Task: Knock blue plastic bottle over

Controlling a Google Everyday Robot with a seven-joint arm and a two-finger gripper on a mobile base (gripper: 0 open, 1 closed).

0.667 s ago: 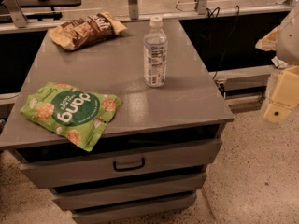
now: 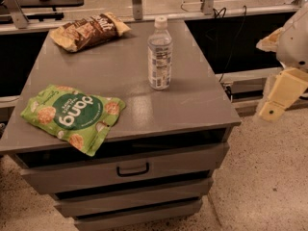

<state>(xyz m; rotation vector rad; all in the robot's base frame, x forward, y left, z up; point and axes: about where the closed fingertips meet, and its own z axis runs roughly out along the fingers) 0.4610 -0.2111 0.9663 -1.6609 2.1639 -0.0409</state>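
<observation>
Here we go: the blue plastic bottle (image 2: 160, 54) is upright, white cap on top, standing on the grey cabinet top (image 2: 202, 107) exactly where it stood a moment ago. Nothing has touched it yet.

The change is out at the edge of view. The gripper (image 2: 281, 94), hanging in the air well apart from the bottle and beyond the cabinet edge on the bottle's far side from the snack bags, has crept a shade closer to the bottle than it was. It sits lower than the bottle's cap, roughly level with the bottle's upper part. The tool is apart.

So what does that mean? By my reading this is the approach, barely begun, and the knock itself is all still to come. The lane between gripper and bottle looks free of other things. The green snack bag (image 2: 73, 115) lies on the other side of the bottle and nearer the camera, and the brown snack bag (image 2: 89, 30) lies beyond the bottle on that same side, so a bottle pushed that way should land on bare top between them.
</observation>
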